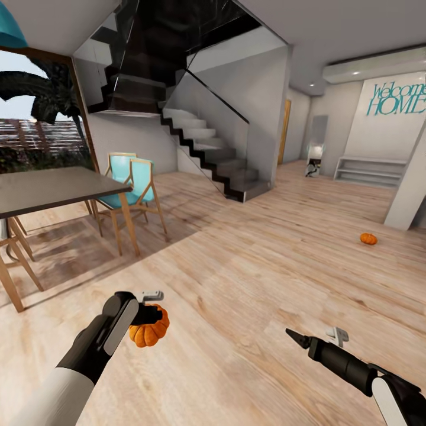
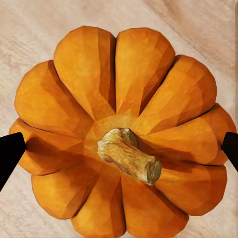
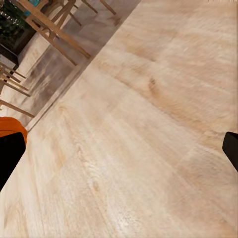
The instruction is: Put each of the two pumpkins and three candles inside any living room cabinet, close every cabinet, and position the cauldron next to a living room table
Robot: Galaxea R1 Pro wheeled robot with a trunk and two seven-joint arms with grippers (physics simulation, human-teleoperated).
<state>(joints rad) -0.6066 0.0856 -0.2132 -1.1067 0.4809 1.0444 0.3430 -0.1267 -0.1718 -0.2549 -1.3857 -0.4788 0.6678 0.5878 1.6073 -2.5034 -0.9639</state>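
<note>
Your left gripper (image 1: 148, 313) is clamped on one pumpkin (image 1: 149, 331), near-left above the wood floor (image 1: 248, 284); the left wrist view shows a fingertip (image 2: 11, 151) on each flank, stem up. Right gripper (image 1: 316, 338) hangs wide apart w/ nothing in it. 2nd pumpkin (image 1: 368, 238) sits on the floor far right. By my read it's early: nothing stowed yet.

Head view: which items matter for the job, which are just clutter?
Job: pumpkin between the left gripper fingers; second pumpkin on the floor, far right.
Clutter: dining table, teal chairs, staircase, white shelf.
</note>
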